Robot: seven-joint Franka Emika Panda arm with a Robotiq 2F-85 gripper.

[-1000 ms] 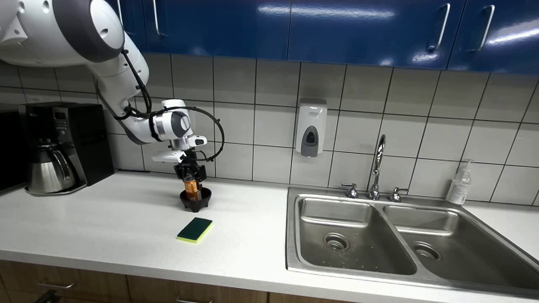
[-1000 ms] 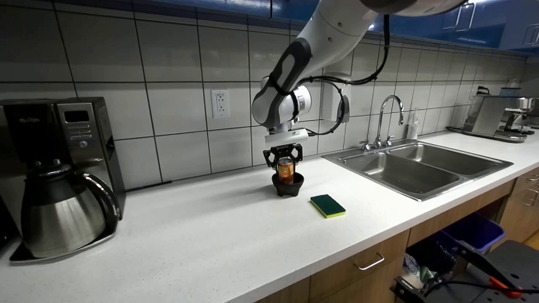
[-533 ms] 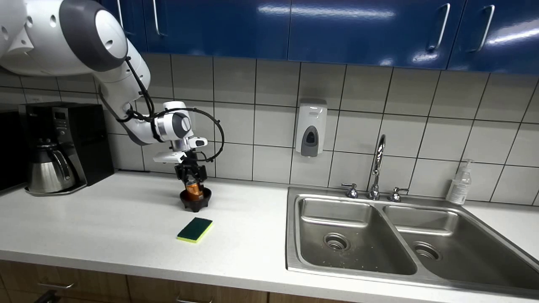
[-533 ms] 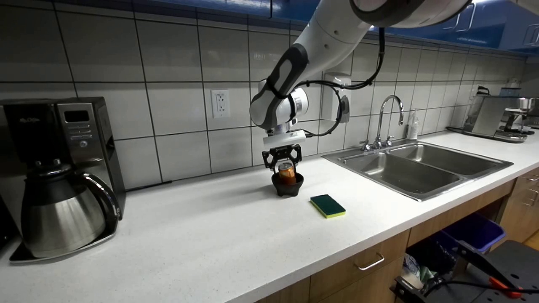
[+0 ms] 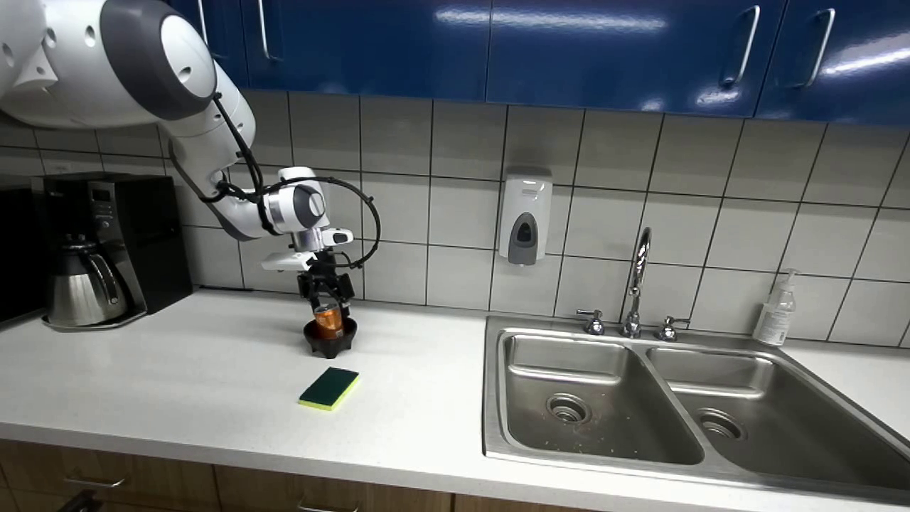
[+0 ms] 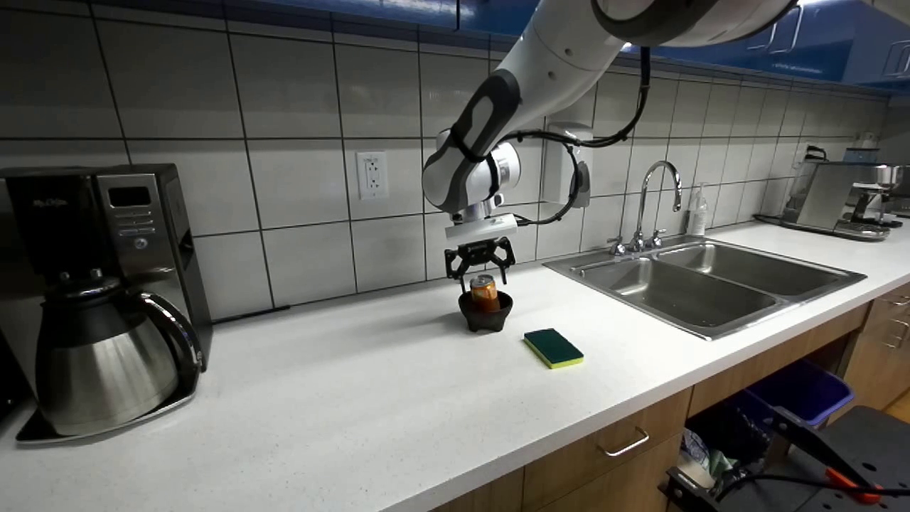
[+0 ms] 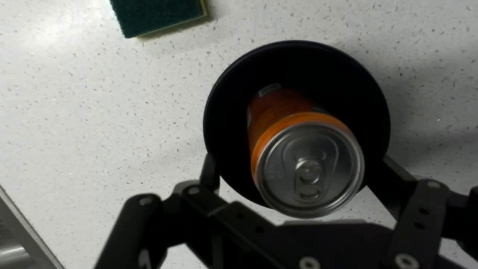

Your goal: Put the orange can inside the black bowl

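Note:
The orange can [image 6: 485,294] stands inside the black bowl [image 6: 485,319], leaning a little to one side. From above, in the wrist view, the silvery lid of the can [image 7: 310,172] overhangs the near edge of the bowl [image 7: 336,80]. My gripper [image 6: 483,286] is just over the bowl, its jaws spread wide around the can. Gaps show between the can and both fingers in the wrist view, so nothing is held. The can's base is hidden down in the bowl.
A green and yellow sponge [image 5: 329,388] lies on the counter in front of the bowl. The coffee maker [image 6: 149,242] with its steel carafe [image 6: 106,363] stands at one side, the double sink [image 5: 604,398] at the other. A tiled wall [image 6: 298,185] rises close behind.
A second ago the jaws were closed on the can, which stood higher and straighter. Since then they have opened, the can has dropped lower into the bowl and leans, and the gripper has risen slightly.

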